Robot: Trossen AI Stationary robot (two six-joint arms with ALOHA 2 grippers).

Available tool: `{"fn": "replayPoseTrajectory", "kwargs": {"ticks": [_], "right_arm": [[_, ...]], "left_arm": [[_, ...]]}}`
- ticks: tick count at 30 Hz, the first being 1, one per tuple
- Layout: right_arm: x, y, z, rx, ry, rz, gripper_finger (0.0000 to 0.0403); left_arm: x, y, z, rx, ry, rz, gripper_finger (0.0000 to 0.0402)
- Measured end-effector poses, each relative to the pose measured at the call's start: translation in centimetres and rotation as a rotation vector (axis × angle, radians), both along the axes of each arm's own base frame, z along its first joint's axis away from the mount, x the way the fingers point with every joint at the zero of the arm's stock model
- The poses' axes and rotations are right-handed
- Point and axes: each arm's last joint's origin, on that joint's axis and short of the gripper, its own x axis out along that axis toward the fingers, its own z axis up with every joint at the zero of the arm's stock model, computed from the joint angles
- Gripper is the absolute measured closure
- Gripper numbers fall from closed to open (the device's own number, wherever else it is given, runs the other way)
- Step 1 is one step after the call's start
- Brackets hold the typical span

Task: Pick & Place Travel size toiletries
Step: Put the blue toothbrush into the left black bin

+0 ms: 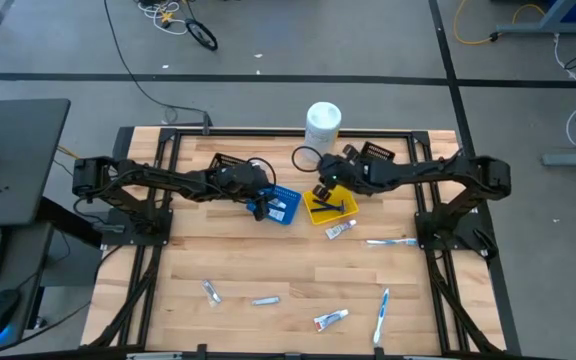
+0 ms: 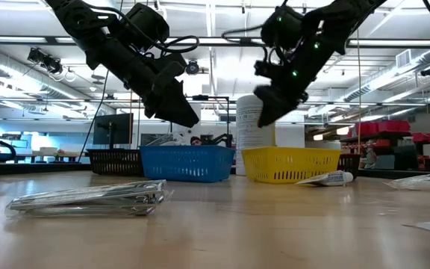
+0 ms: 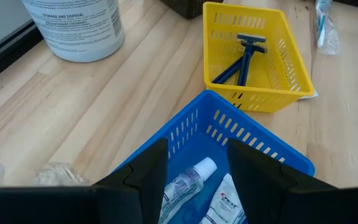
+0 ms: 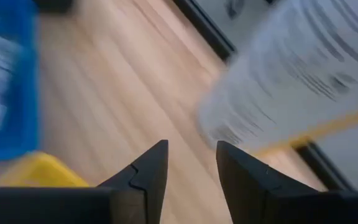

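High view shows sorting going on: the small blue plastic basket (image 1: 284, 206) holds little white tubes (image 3: 191, 182), the yellow plastic basket (image 1: 329, 208) holds dark-handled razors (image 3: 242, 59). The left gripper (image 1: 259, 207) hangs above the blue one, jaws spread, nothing in them. The right gripper (image 1: 324, 190) is above the yellow one, also apart and empty. More tubes and pale toothbrushes (image 1: 380, 314) sit loose on the wooden table (image 1: 268, 260), probably next up.

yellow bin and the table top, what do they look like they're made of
Yellow bin: most likely molded plastic, going by its even bright colour, thin slotted walls and slight sheen. Table top: looks like wood planks, with visible grain and seams and a smooth finish; it could be a laminate.
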Motion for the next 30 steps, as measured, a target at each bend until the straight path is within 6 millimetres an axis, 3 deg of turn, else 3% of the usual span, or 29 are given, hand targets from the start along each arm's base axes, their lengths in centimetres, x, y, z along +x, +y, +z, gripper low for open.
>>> {"fn": "replayPoseTrajectory", "kwargs": {"ticks": [8, 20, 30], "right_arm": [[1.7, 3.3, 0.7, 0.076, -0.203, 0.175, 0.0257], [1.3, 8.6, -1.4, 0.131, -0.317, 0.394, 0.0257], [-0.4, 9.3, -3.8, 0.155, -0.403, 0.395, 0.0257]], "left_arm": [[0.0, 0.0, 0.0, 0.025, 0.009, -0.017, 0.0226], [0.2, -0.9, 0.0, 0.046, 0.015, -0.063, 0.0226], [0.4, -2.9, 0.0, 0.071, 0.021, -0.149, 0.0226]]}}
